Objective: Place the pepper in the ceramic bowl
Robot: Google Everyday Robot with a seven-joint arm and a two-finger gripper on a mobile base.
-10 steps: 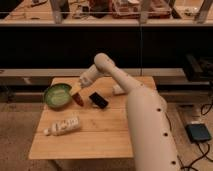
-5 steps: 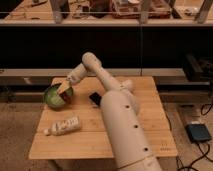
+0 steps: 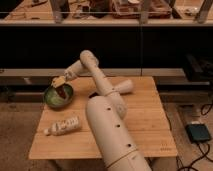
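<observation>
The gripper (image 3: 59,83) hangs over the green ceramic bowl (image 3: 58,96) at the desk's (image 3: 145,125) left rear corner. The dark red pepper (image 3: 61,91) sits just below it, inside the bowl. Whether the jaws grip it, I cannot tell. A pale bottle (image 3: 64,126) lies nearer the front

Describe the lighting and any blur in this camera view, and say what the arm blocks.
Camera view: warm, dim light on the wooden table, with a dark band behind it; the whole frame is soft, so the gripper over the ceramic bowl lacks detail; a dark red shape there may be the pepper; the arm hides the table's middle; the bottle looks pale.
</observation>
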